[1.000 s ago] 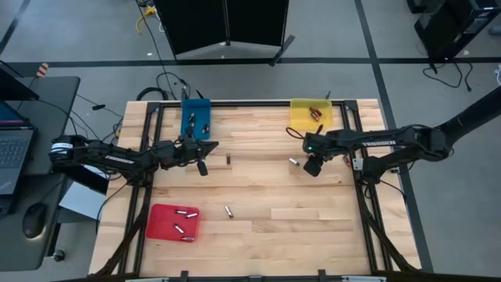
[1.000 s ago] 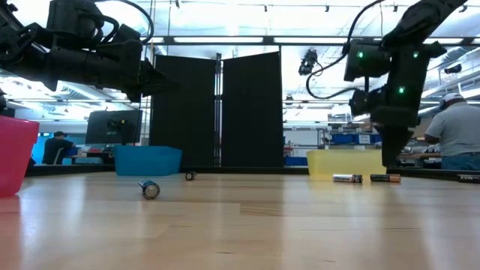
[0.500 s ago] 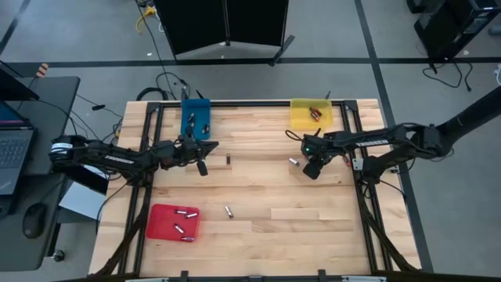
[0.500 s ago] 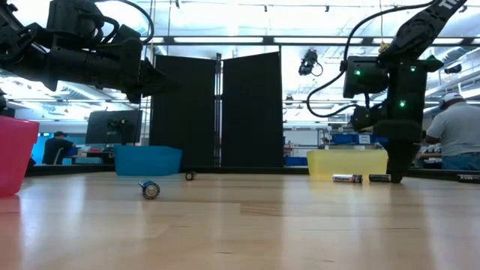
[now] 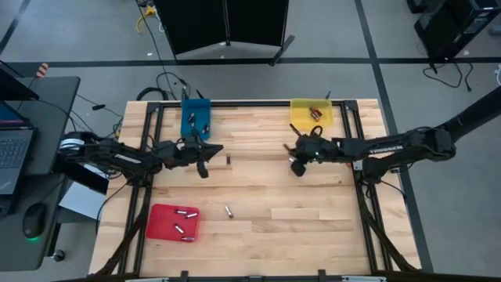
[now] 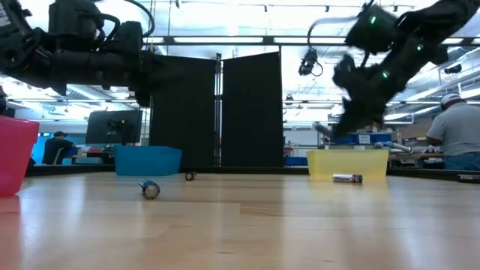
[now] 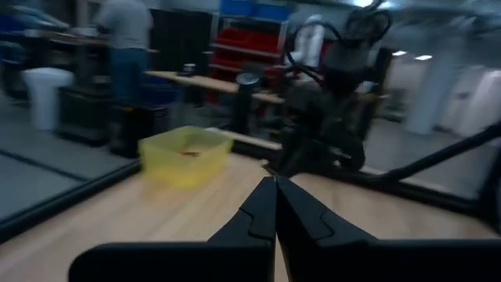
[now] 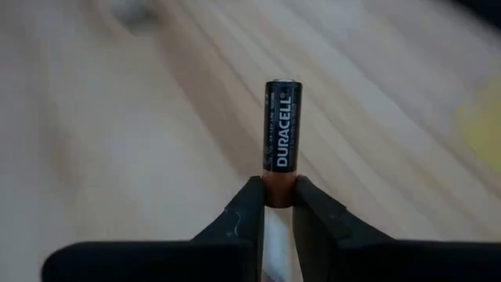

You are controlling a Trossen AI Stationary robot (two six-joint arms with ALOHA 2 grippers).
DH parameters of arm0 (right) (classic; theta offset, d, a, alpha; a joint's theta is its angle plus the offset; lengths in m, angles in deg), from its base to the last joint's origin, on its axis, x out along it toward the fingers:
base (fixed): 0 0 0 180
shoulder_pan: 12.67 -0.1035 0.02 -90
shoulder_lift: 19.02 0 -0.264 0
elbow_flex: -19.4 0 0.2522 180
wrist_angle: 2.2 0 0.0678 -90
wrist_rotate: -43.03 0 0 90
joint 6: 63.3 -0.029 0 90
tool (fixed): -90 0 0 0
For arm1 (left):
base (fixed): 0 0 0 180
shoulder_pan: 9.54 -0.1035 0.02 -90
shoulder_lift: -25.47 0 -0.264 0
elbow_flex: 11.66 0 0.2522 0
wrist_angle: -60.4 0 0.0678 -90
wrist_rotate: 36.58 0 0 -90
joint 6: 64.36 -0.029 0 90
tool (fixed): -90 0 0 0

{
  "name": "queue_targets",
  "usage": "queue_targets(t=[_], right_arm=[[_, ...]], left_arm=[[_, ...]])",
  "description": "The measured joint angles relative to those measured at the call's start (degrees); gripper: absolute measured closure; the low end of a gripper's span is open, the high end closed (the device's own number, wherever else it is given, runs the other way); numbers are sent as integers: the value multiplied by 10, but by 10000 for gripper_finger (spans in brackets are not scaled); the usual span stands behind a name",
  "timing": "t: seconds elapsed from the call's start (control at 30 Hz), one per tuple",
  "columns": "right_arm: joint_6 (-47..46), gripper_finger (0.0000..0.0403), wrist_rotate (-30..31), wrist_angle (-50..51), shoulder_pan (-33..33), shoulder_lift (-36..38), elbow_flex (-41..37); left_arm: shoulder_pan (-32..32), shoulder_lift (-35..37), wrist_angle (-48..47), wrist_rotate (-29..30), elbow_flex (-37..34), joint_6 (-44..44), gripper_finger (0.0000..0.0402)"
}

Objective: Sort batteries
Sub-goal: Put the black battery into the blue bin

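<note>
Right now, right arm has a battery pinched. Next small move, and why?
Probably carry it toward the left gripper for a handover. The right gripper is shut on the battery by its copper end, lifted off the table, and the left gripper sits across from it, empty.

we've got one black duracell battery point(image 8: 282, 135) with a copper end pinched upright at its base. another battery point(image 6: 347, 178) lies flat by the yellow tray point(image 6: 346, 162), a silvery one point(image 6: 151, 189) sits mid-table, and a few more point(image 5: 182, 220) rest in the red tray point(image 5: 160, 223).
</note>
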Motion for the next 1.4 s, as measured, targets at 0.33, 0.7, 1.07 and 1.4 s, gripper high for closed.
queue_targets(t=[0.33,0.7,1.07,1.4], right_arm=[[100,349,-12,-412,-96,-42,-36],[128,349,1,-465,-132,-68,-36],[143,349,8,-482,-155,-76,-36],[154,349,18,-492,-166,-76,-36]], left_arm=[[13,-121,45,-126,119,16,344],[41,-268,41,-156,275,-1,222],[42,-349,40,-209,364,5,212],[44,-367,39,-223,392,16,238]])
